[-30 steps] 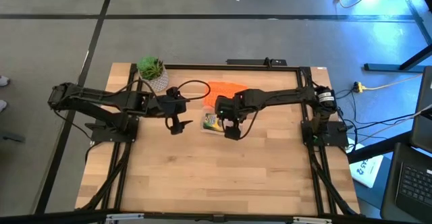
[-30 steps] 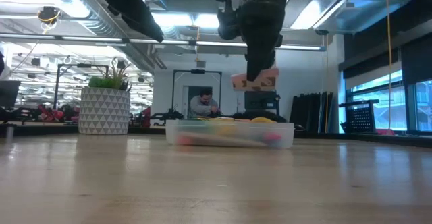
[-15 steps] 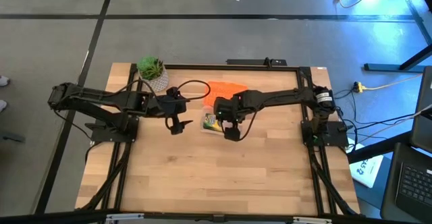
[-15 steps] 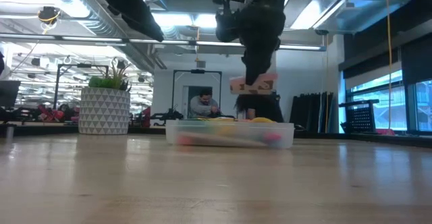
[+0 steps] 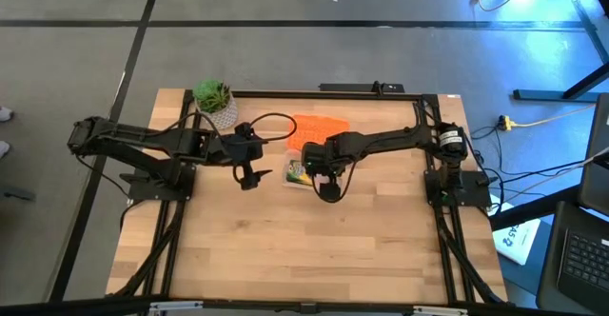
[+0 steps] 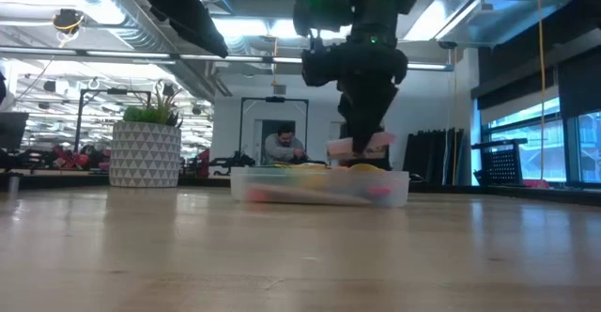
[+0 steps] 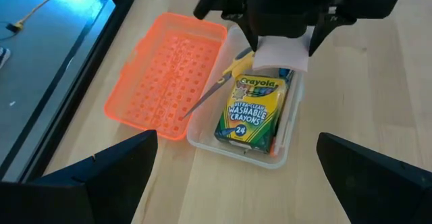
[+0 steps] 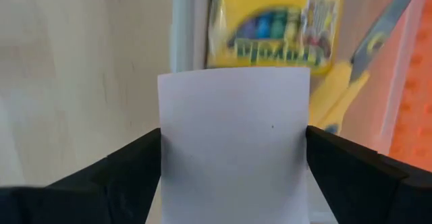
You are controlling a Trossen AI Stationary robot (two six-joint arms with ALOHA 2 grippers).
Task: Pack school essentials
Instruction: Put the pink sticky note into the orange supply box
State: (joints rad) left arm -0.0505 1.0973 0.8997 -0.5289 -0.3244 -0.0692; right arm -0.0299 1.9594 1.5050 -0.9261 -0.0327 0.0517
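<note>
my right gripper clamps the pink note pad between its two fingers, the pad filling the centre of my right wrist frame; seen from the left wrist it shows as a pale slab just over the clear case. in the low frame the pad hangs slightly above the case's rim at centre. below it, inside the case, lies the green-yellow crayon box, with the yellow-handled scissors beside it, blades pointing toward the orange lid, which lies open flat at the frame's upper left. my left gripper waits with fingers spread wide, left of the case in the overhead frame. farther back stands the small potted plant, near the table's far left edge.
</note>
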